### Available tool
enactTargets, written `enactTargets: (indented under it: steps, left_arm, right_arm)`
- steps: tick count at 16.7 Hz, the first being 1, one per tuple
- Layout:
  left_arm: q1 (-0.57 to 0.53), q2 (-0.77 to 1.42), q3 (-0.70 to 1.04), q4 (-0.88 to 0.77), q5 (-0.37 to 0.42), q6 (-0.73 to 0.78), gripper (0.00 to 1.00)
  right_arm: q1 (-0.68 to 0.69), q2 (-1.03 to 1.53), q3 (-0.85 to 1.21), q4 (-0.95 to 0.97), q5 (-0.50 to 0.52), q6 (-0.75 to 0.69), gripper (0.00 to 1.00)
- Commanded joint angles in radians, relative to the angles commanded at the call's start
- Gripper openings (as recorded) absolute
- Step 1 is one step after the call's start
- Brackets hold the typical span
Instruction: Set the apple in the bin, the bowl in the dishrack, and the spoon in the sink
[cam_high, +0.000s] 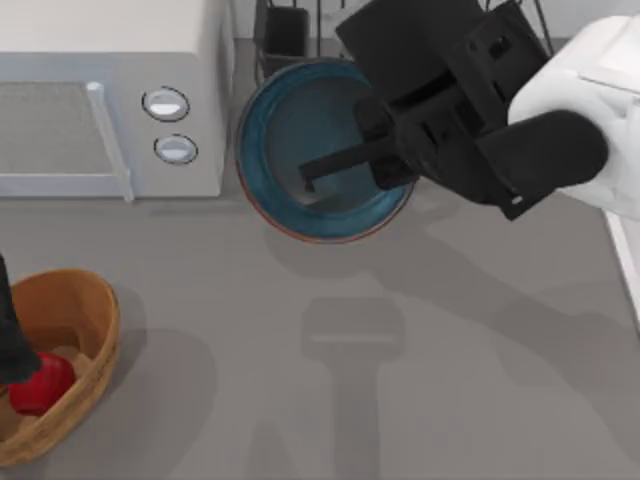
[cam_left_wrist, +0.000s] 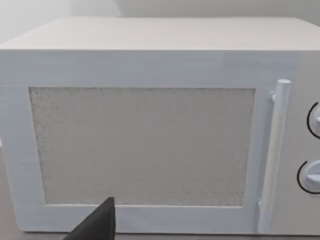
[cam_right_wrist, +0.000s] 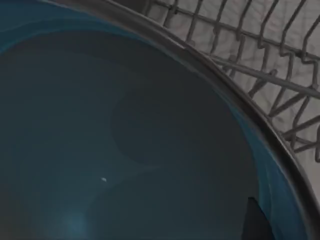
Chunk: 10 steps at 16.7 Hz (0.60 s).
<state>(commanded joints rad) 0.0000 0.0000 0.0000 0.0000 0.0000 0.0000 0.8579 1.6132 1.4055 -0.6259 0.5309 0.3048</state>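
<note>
Nearest the top camera, the right gripper hangs over the bowl, one dark finger reaching down across the inner wall; whether the fingers pinch the rim I cannot tell, since the black wrist body covers that side. Round and deep, the bowl is glazed blue with a thin reddish-brown rim, and it is held up above the table, just right of the white microwave. Its right portion is hidden under the arm. In the right wrist view the blue interior looms close, with the dishrack wires just past the rim. The rack's black cup is cut off at the top edge. At the near left, the apple lies in the tan bin, partly covered by the left arm's dark edge.
</note>
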Motion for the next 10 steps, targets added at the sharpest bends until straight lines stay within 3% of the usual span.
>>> enactTargets:
  steps: [6,10]
  left_arm:
    - [0.0,0.0,0.0,0.0,0.0,0.0,1.0]
    - [0.0,0.0,0.0,0.0,0.0,0.0,1.0]
  right_arm:
    - [0.132,-0.111,0.018,0.457,0.389,-0.202,0.0]
    - [0.177,-0.168,0.031,0.595,0.523,-0.269,0.0]
